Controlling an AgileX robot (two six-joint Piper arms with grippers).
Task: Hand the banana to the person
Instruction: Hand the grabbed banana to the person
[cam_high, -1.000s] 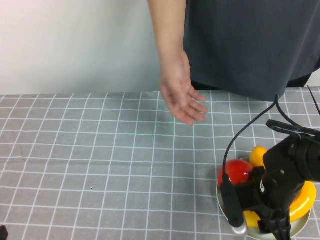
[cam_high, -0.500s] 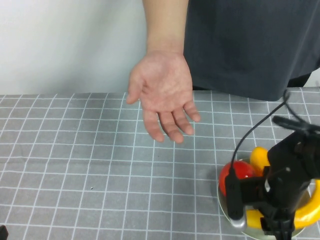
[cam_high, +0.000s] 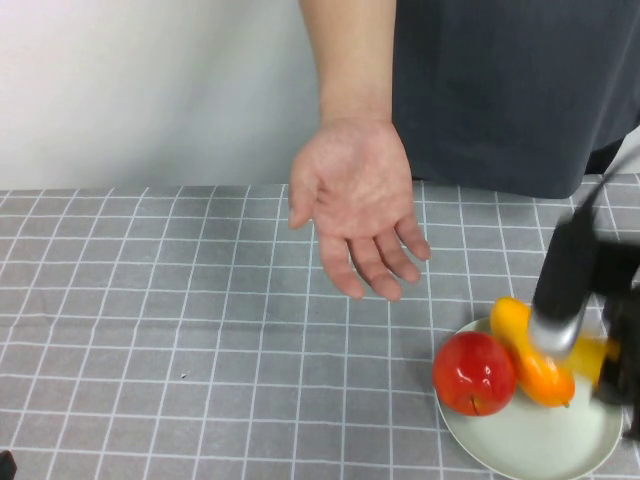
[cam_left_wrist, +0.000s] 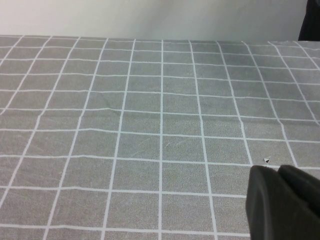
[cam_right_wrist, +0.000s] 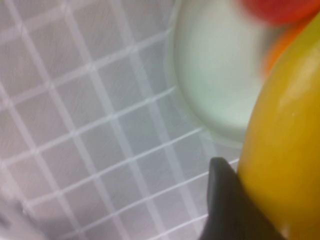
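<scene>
The banana (cam_right_wrist: 282, 145) fills the right side of the right wrist view, glossy yellow, pressed against one black finger (cam_right_wrist: 225, 200). My right gripper (cam_right_wrist: 272, 207) is shut on it. In the high view only a yellow piece of the banana (cam_high: 592, 358) shows beside the blurred right arm (cam_high: 565, 285), above the plate's right side. The person (cam_high: 500, 80) stands behind the table in a dark grey shirt, with an open hand (cam_high: 358, 205) held palm up over the table, left of and beyond the plate. My left gripper (cam_left_wrist: 280, 172) is shut and empty, low over the cloth.
A pale plate (cam_high: 560, 440) at the front right holds a red apple (cam_high: 474, 372) and an orange-yellow mango-like fruit (cam_high: 532, 352). The plate's rim (cam_right_wrist: 200, 112) shows below the banana in the right wrist view. The grey checked cloth (cam_high: 180, 320) covers the table.
My right arm has risen and swung right, lifting the banana off the plate and uncovering the apple and the mango-like fruit. The person's hand turned palm up and shifted a little right.
</scene>
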